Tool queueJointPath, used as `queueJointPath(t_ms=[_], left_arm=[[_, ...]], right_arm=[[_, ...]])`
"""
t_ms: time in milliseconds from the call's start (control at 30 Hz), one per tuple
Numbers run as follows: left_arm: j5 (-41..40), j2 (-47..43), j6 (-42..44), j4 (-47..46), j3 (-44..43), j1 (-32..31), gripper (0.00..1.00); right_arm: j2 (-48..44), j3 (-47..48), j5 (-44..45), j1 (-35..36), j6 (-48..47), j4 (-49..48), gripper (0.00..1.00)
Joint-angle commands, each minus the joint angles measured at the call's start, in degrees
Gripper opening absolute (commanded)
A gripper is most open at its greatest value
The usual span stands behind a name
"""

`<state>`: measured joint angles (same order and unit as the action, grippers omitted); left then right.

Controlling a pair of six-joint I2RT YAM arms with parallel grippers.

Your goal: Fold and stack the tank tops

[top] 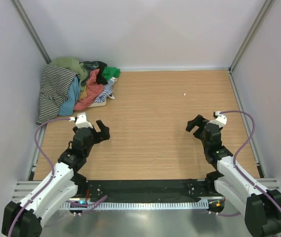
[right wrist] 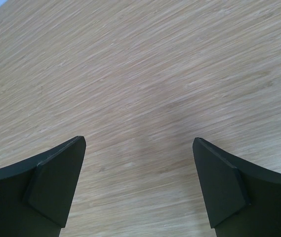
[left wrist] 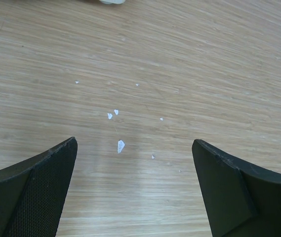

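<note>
The tank tops lie in a loose heap point(top: 78, 86) in the far left corner of the wooden table: a thin black-and-white striped one point(top: 54, 91) against the left wall, a teal-blue one point(top: 72, 97), a coral one point(top: 92, 94), an olive one point(top: 71, 64), a green one point(top: 111, 72) and dark pieces. My left gripper point(top: 102, 129) is open and empty, a little in front of the heap; in its wrist view point(left wrist: 134, 148) only wood with small white flecks shows between the fingers. My right gripper point(top: 195, 123) is open and empty at the right, over bare wood point(right wrist: 139, 143).
White walls with metal corner posts close the table point(top: 165, 113) on three sides. A black strip point(top: 145, 188) and a metal rail run along the near edge between the arm bases. Small white flecks point(left wrist: 120, 145) lie on the wood under the left gripper.
</note>
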<state>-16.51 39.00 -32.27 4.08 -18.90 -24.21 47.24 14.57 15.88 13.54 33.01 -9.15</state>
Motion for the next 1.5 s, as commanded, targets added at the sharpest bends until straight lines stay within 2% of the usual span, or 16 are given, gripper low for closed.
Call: queueJointPath(t_ms=[0, 67, 133, 233, 300, 333, 433, 567, 700, 833, 1000, 1167, 1300, 1367, 1400, 1467], left_arm=[[-3.78, 0.46, -0.50, -1.27, -1.23, 0.04, 0.99], [-7.47, 1.07, -2.96, 1.18, -2.54, 0.04, 0.99], [-13.68, 2.21, -10.33, 5.40, -4.82, 0.04, 1.00], [-16.97, 6.07, -17.54, 10.07, -10.01, 1.17, 1.00], [-16.28, 9.94, -19.93, 12.96, -15.71, 3.80, 1.00], [-14.97, 11.34, -21.50, 14.37, -18.08, 7.91, 1.00], [-12.49, 17.67, -23.27, 18.15, -27.14, 14.60, 1.00], [-14.68, 26.28, -23.37, 19.21, -38.63, 19.45, 1.00], [-12.94, 36.91, -23.01, 19.39, -47.45, 23.93, 0.98], [-11.44, 48.76, -23.27, 17.64, -55.17, 27.89, 0.86], [-6.08, 58.89, -23.28, 15.35, -62.04, 32.38, 0.74], [-2.21, 67.94, -20.99, 14.73, -71.53, 33.43, 0.73], [-1.51, 72.08, -22.31, 14.38, -74.79, 33.52, 0.65], [-1.16, 73.23, -22.75, 13.15, -75.58, 33.52, 0.57], [-1.15, 74.02, -22.75, 13.06, -75.94, 33.61, 0.42], [-1.24, 74.90, -22.57, 13.41, -77.25, 33.52, 0.27]], right_arm=[[-0.92, 1.60, 1.35, 0.17, 0.56, -1.75, 0.97], [-0.93, 1.25, 0.30, 0.17, 0.30, -2.54, 0.96], [-0.93, 0.99, -0.76, 0.17, 0.03, -3.33, 0.96], [-0.75, 0.90, -0.94, 0.17, -0.14, -3.33, 0.95], [-0.66, 0.81, -1.46, 0.17, -0.06, -3.51, 0.95], [-0.57, 0.73, -1.55, 0.08, -0.14, -3.60, 0.95], [-0.14, 0.73, -2.52, 0.08, -0.06, -3.86, 0.95], [0.74, 0.90, -3.22, 0.08, -0.06, -4.12, 0.93], [-0.04, 0.64, -3.31, 0.08, -0.06, -4.04, 0.93], [-0.75, 0.55, -2.96, 0.17, -0.23, -3.77, 0.93], [-1.28, 0.55, -3.05, 0.08, -0.23, -3.68, 0.93], [-0.49, 0.63, -3.40, 0.08, -0.06, -3.86, 0.93], [0.13, 0.90, -3.57, 0.17, -0.06, -3.86, 0.94], [0.13, 0.90, -3.40, 0.17, -0.06, -3.77, 0.94], [0.13, 0.90, -3.22, 0.17, -0.06, -3.86, 0.93], [0.22, 0.90, -3.13, 0.17, -0.06, -3.77, 0.94]])
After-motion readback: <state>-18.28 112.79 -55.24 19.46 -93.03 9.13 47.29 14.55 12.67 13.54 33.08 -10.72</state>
